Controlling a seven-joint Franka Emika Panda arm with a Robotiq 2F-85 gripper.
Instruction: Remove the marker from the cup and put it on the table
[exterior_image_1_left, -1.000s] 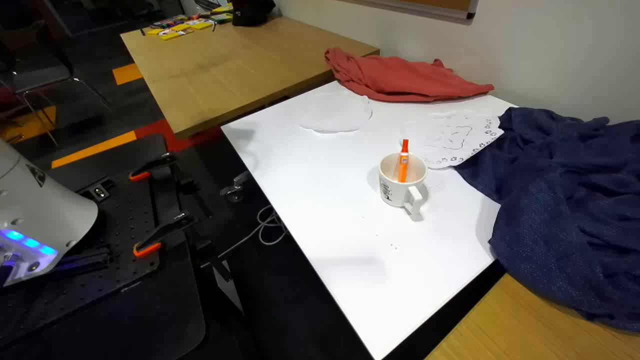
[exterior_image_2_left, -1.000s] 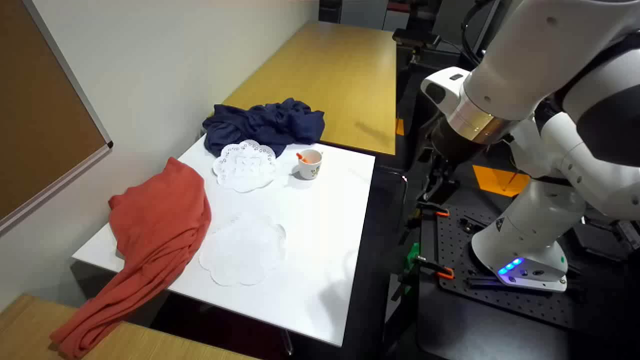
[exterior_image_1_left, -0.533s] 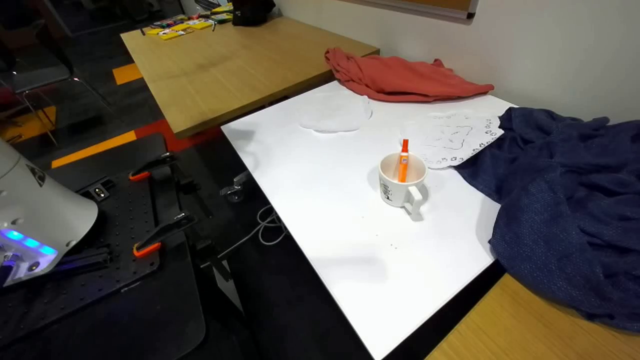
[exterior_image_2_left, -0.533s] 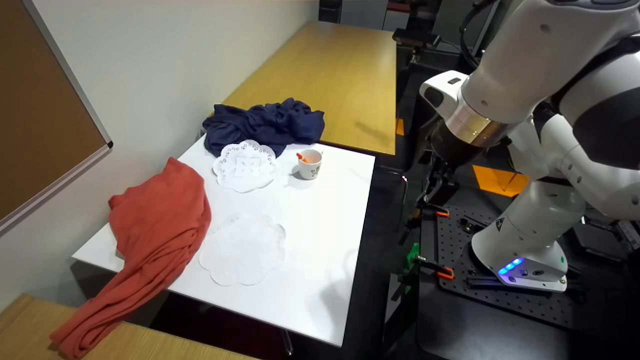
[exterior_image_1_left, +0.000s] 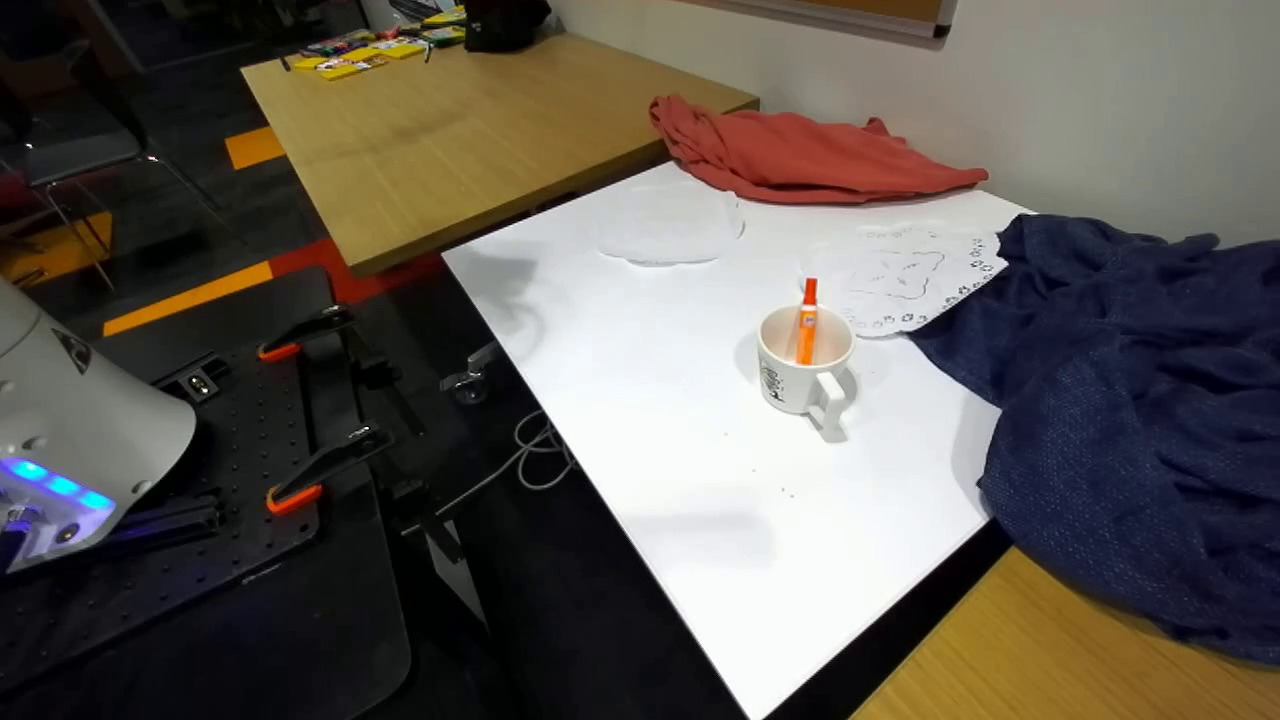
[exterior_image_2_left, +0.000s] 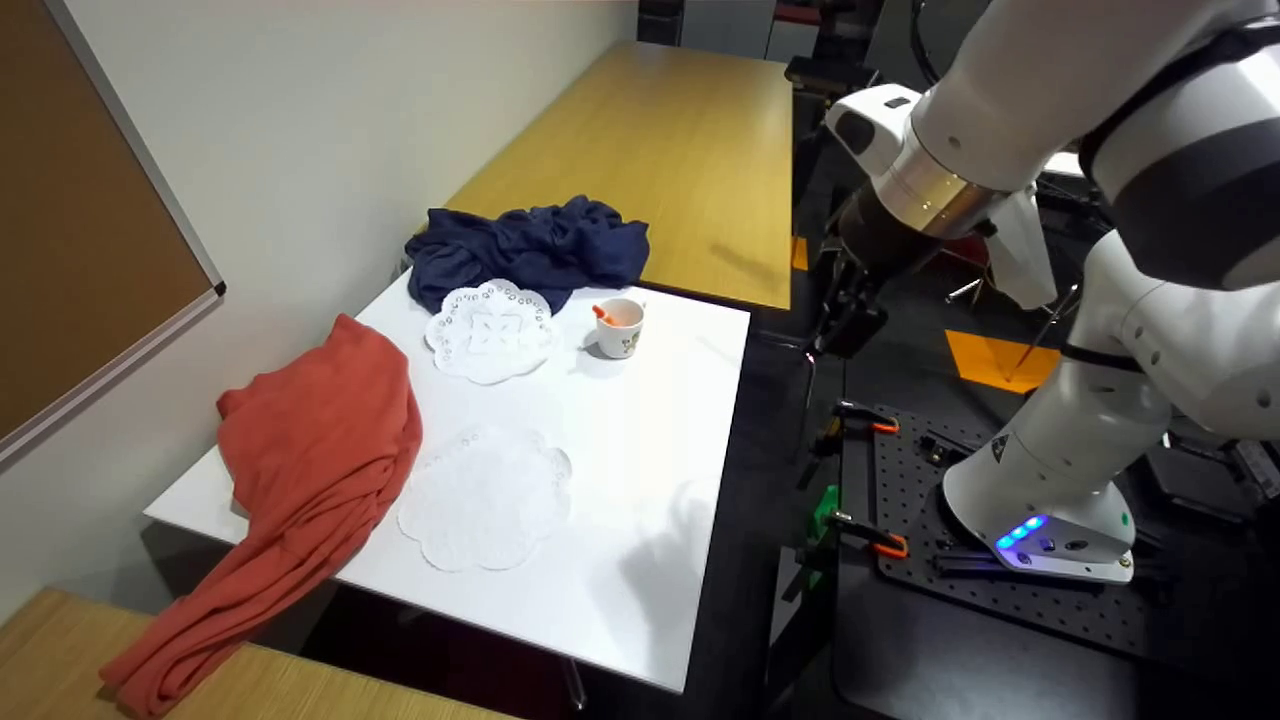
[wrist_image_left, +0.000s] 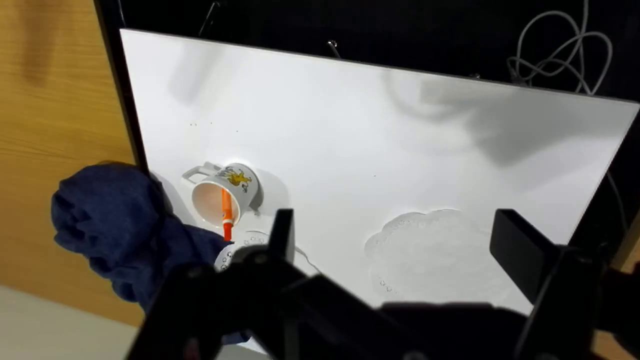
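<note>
Two black fingers (wrist_image_left: 283, 234) on the claw (wrist_image_left: 397, 237), spread far apart in the wrist view, holding nothing. Past them, dark-edged and smooth, the white surface (wrist_image_left: 325, 130). Upright on it, well apart from the claw, a white ceramic mug (wrist_image_left: 238, 191) with a side handle and a yellow-brown print. Inside the mug, tilted across the rim, the orange marker (wrist_image_left: 227, 211), with a red end above it, plain to see in both exterior views too. A little farther off, flat on the white surface, a pale scalloped doily (wrist_image_left: 435, 255); on the wall side of the mug and just beside it, a punched-border doily (exterior_image_2_left: 490, 332). Touching the latter, a crumpled navy cloth (exterior_image_2_left: 525, 250), lying partly on a light-brown wooden surface (exterior_image_2_left: 690, 150). Toward the wall as well, a rust-red cloth (exterior_image_2_left: 325, 410), bunched on the white surface and trailing over its edge. Beyond, a pale wall (exterior_image_2_left: 350, 110), and on it a brown framed board (exterior_image_2_left: 90, 200).
</note>
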